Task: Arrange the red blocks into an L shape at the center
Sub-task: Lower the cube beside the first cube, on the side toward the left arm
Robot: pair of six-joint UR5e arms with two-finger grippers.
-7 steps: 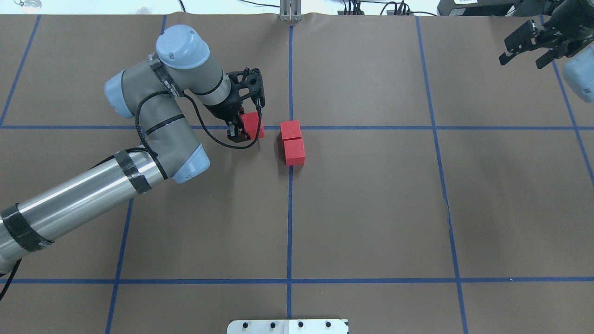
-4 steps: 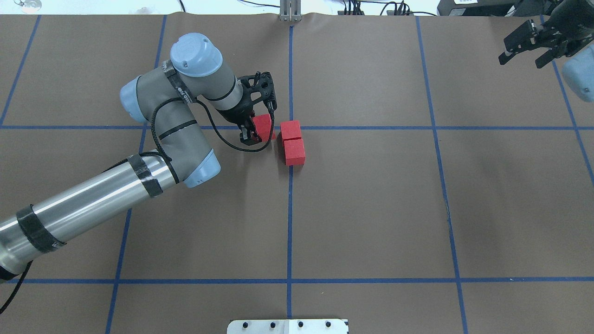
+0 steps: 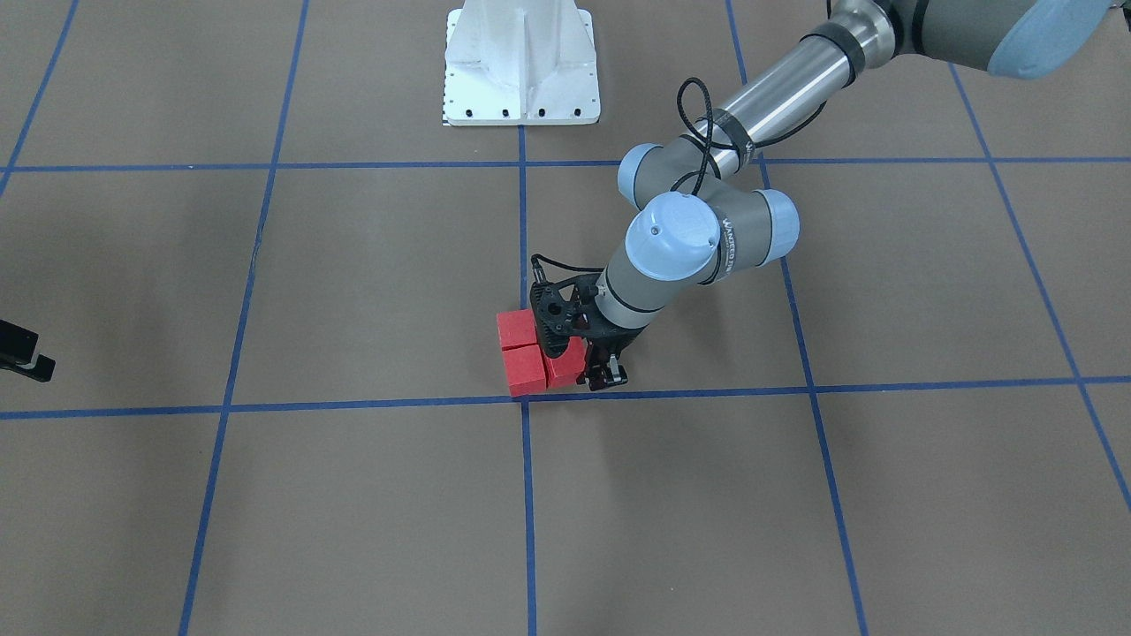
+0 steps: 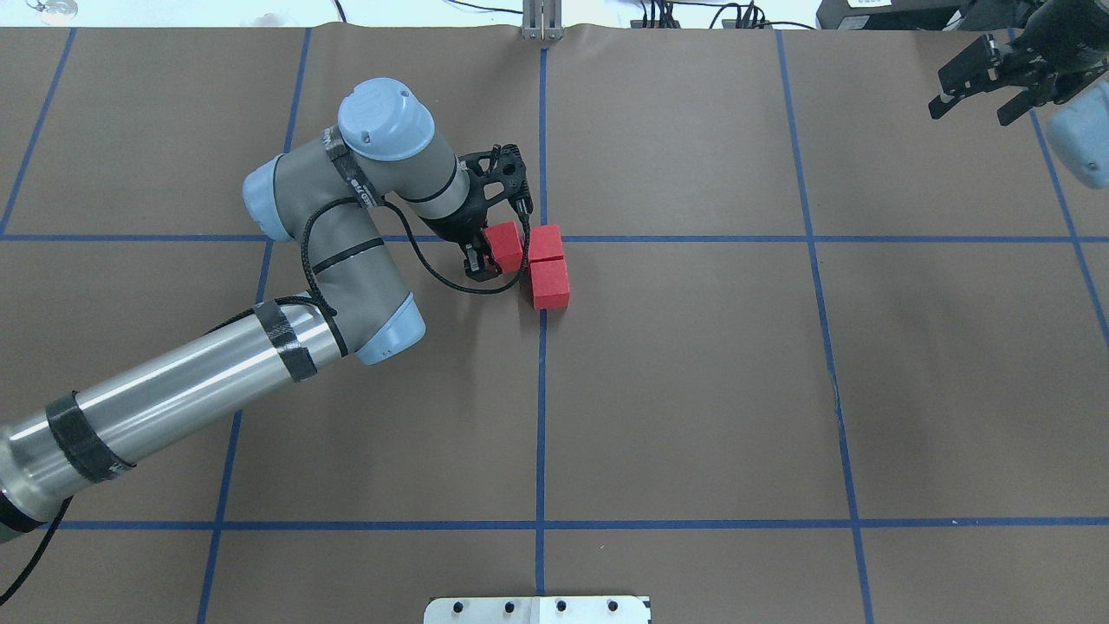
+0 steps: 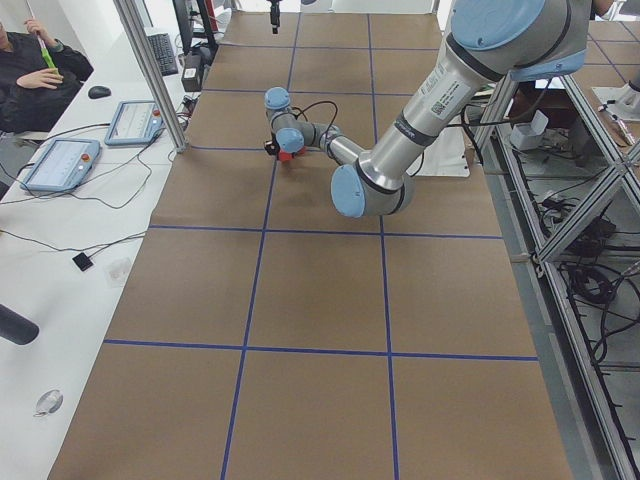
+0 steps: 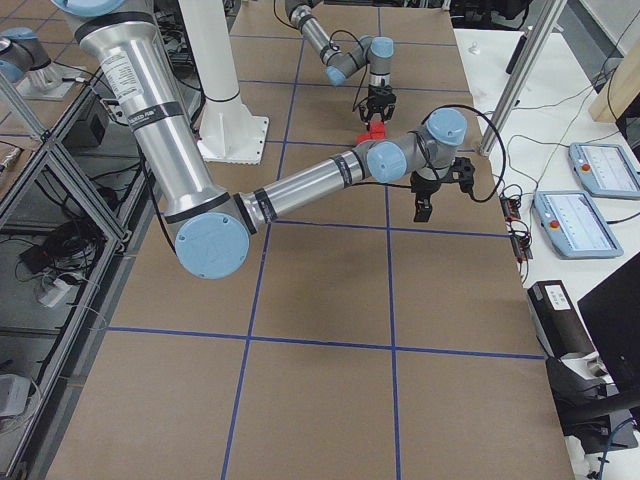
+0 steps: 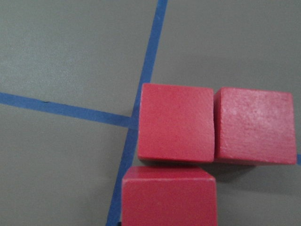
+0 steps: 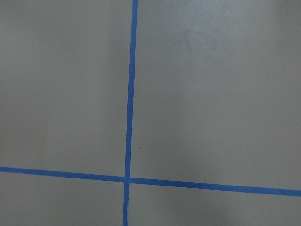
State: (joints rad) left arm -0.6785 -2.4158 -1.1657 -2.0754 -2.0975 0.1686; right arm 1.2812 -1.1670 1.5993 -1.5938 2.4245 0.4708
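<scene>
Room for moving lies wide around the work. The table point(image 4: 693, 390) is covered in brown paper crossed by blue tape lines point(image 4: 541, 416), and its far edge runs along the top of the overhead view. A white plate point(image 4: 537, 609) sits at the near edge, well apart from the centre. The right claw point(image 4: 975, 97) hangs over the far right corner with its fingers spread, well away from everything else.

The three red blocks point(image 4: 549, 282) sit together at the crossing of two tape lines near the table's middle. Two of them lie touching in a short row along the centre line. The third block point(image 4: 505, 244) sits just to the left of the far one, so the group makes an L.

The left claw point(image 4: 501, 243) comes down from above and pinches this third block, and its arm point(image 4: 173, 407) reaches in low from the left. In the wrist view a thin line of shadow runs between the held block and its neighbour. Whether the two touch cannot be told, nor whether the held block rests on the paper.
</scene>
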